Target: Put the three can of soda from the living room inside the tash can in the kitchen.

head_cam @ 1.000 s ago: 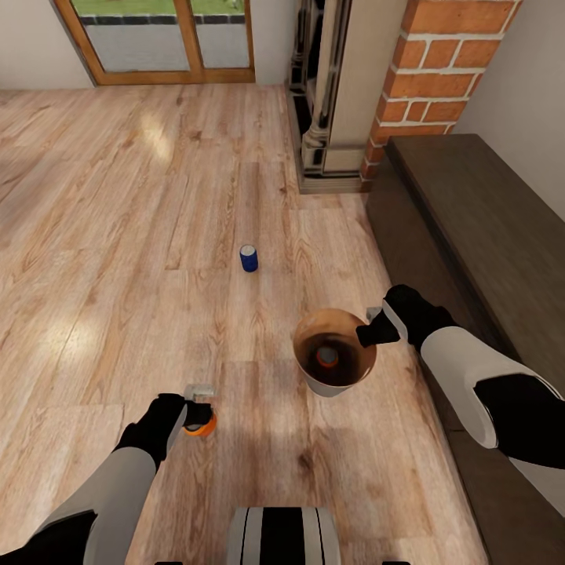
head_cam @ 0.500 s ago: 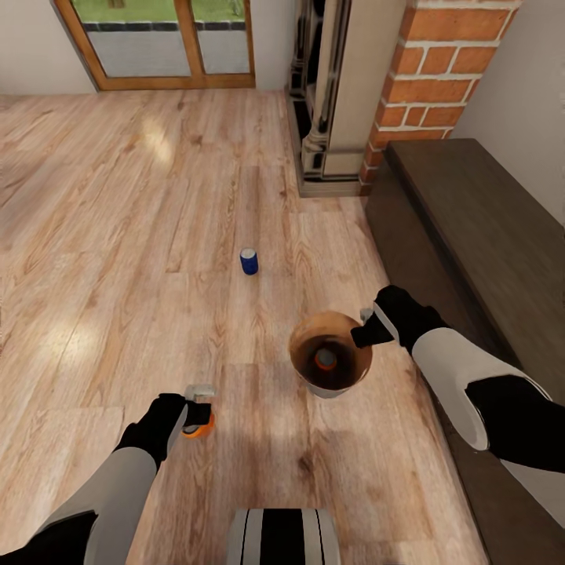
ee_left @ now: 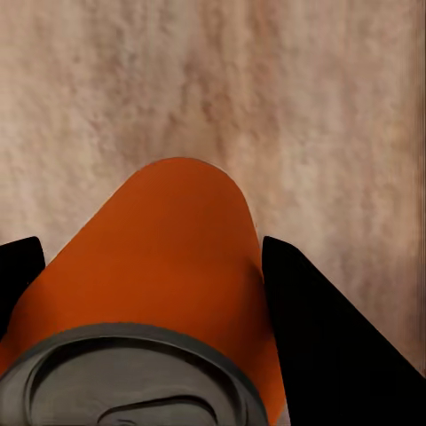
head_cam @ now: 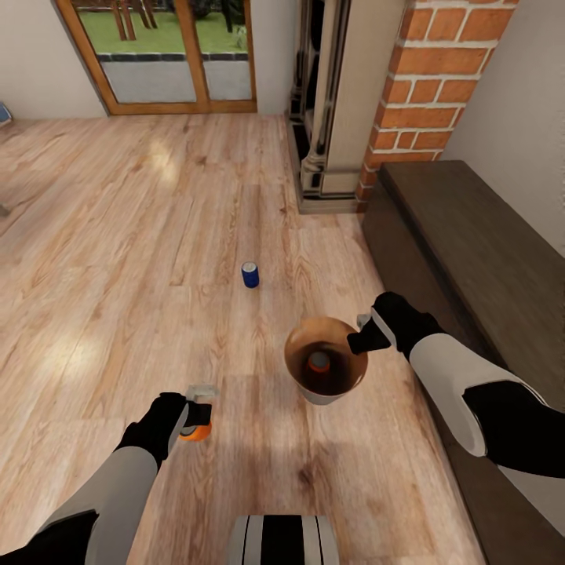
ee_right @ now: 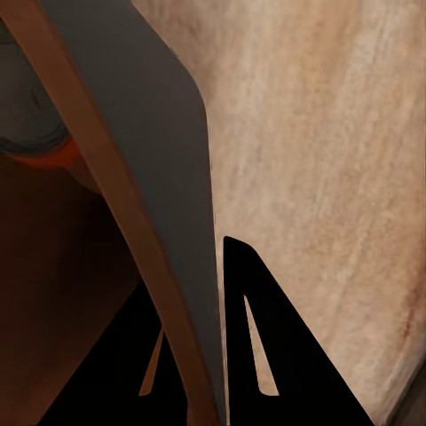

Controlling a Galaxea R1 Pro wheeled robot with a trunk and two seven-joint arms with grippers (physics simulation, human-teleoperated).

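So we are in the living room, on its wood-plank floor (head_cam: 118, 259). Our right gripper (head_cam: 362, 339) pinches the trash can (head_cam: 325, 369) rim; one orange can (head_cam: 318, 362) lies inside. Our left gripper (head_cam: 196, 413) clamps the second orange can (ee_left: 169, 266). The blue can (head_cam: 249, 275) stands ahead, unclaimed; the kitchen trip remains.

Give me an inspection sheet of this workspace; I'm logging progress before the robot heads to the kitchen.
Surface: wood-plank floor, living room.
Job's things: one orange can inside the trash can; second orange can in the left gripper; blue can upright on the floor, apart from both arms.
Clutter: nothing seen.
Grippers: left shut on the can; right gripper clamped on the bin's rim, wall between its fingers.
Cables: nothing seen.
Surroundings: brick chimney, fireplace, glass doors, dark bench.
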